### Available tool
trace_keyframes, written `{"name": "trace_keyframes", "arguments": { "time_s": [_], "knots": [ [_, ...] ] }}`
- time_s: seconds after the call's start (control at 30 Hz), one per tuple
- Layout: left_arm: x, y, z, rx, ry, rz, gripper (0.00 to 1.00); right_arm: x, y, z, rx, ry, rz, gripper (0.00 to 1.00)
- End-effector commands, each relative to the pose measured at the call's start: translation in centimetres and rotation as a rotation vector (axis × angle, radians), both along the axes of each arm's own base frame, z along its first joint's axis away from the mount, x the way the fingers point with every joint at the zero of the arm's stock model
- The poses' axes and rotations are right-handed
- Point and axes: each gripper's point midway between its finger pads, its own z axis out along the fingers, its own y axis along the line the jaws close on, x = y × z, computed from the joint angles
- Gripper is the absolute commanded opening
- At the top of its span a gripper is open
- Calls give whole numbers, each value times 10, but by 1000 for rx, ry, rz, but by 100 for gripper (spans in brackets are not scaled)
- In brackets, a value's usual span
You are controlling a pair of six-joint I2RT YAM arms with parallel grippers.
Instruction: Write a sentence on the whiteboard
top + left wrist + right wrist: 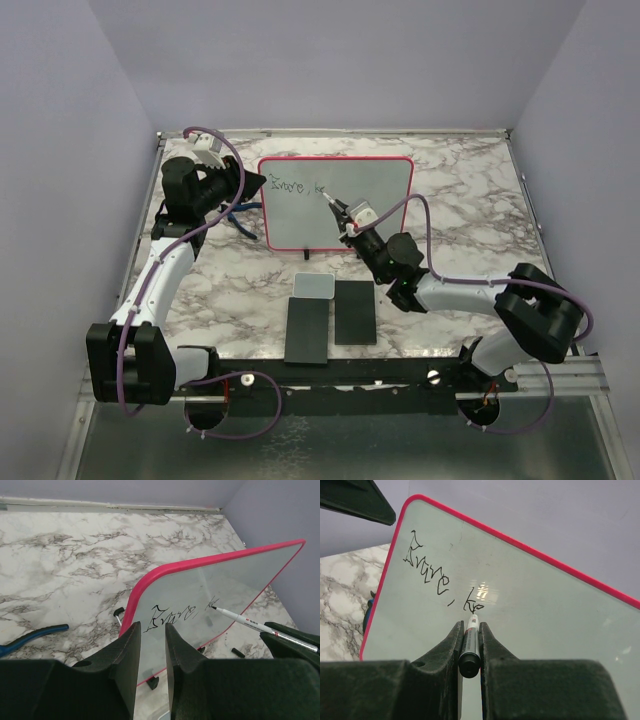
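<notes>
Whiteboard, upright, upper centre of overhead view: judged light, stiff, slick-faced, tip-prone, best taken by its left edge, near which left gripper sits empty; right gripper clamped on marker.

We are counting one whiteboard, one line of handwriting on it, one marker, two black slabs, one small grey-white pad, one blue-handled item lying on the tabletop, and two tools, the left tool and the right tool
</notes>
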Motion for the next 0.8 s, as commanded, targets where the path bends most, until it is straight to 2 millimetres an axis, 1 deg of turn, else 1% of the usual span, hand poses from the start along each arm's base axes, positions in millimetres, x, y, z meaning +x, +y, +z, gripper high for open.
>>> {"name": "trace_keyframes", "arguments": {
  "time_s": [0.0,0.1,0.33,0.5,0.6,0.67,0.77],
  "knots": [
    [-6,0,0,10,-6,-2,27,0,-11,4,16,-3,-38,1],
    [-6,0,0,10,-5,-1,27,0,-14,6,21,-9,-49,1],
    [-6,-1,0,9,-6,-2,27,-2,-12,7,20,-11,-36,1],
    [-6,0,0,10,-7,-1,27,-19,4,13,-2,-10,102,1],
    [-6,0,0,11,-6,-1,27,-32,3,22,26,-13,155,1],
    [-6,0,0,11,-5,-1,27,-34,2,25,22,-4,160,1],
    [-6,0,1,10,-8,-2,27,-28,-2,24,18,2,121,1]
  ]
}}
